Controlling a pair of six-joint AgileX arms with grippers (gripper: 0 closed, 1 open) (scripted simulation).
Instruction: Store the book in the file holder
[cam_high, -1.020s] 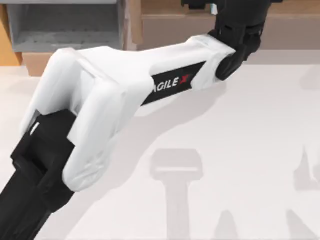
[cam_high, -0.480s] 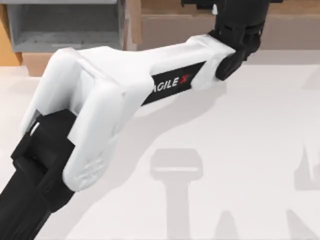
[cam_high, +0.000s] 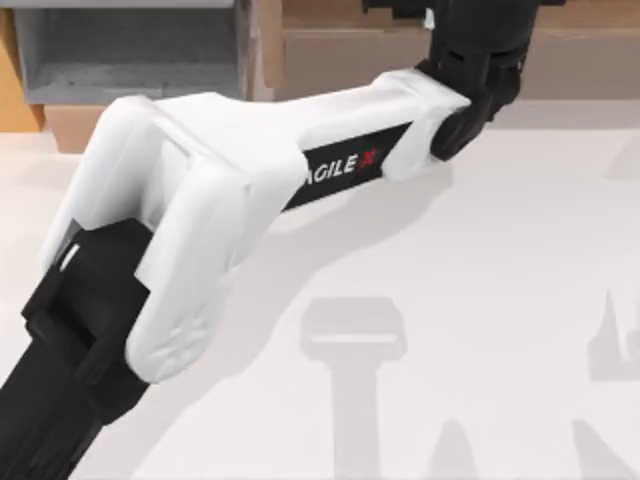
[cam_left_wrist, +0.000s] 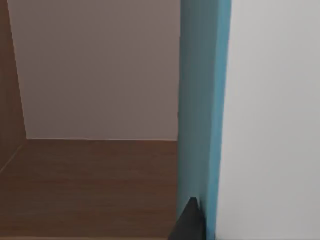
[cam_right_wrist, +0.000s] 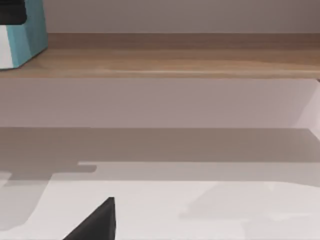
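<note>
The teal-blue book (cam_left_wrist: 202, 110) stands upright on the brown wooden shelf (cam_left_wrist: 90, 185), its spine facing my left wrist camera. My left gripper (cam_right_wrist: 10, 11) holds it from the front, shut on the book, and one dark fingertip (cam_left_wrist: 189, 224) lies against its cover. In the right wrist view the book (cam_right_wrist: 25, 37) stands at the shelf's front edge, white pages showing. In the top view my left arm (cam_high: 340, 150) reaches to the back right of centre. The file holder (cam_high: 130, 50), grey with an orange side panel (cam_high: 10, 70), sits at the back left, apart from the book.
The wide brown shelf (cam_high: 400, 55) runs along the back from the holder to the right. A dark part of my right gripper (cam_right_wrist: 97, 222) hangs low over the white table (cam_high: 500, 250), facing the shelf. Arm shadows fall on the table's front.
The left arm's wrist has shifted very slightly at the shelf. Nothing else has moved.
</note>
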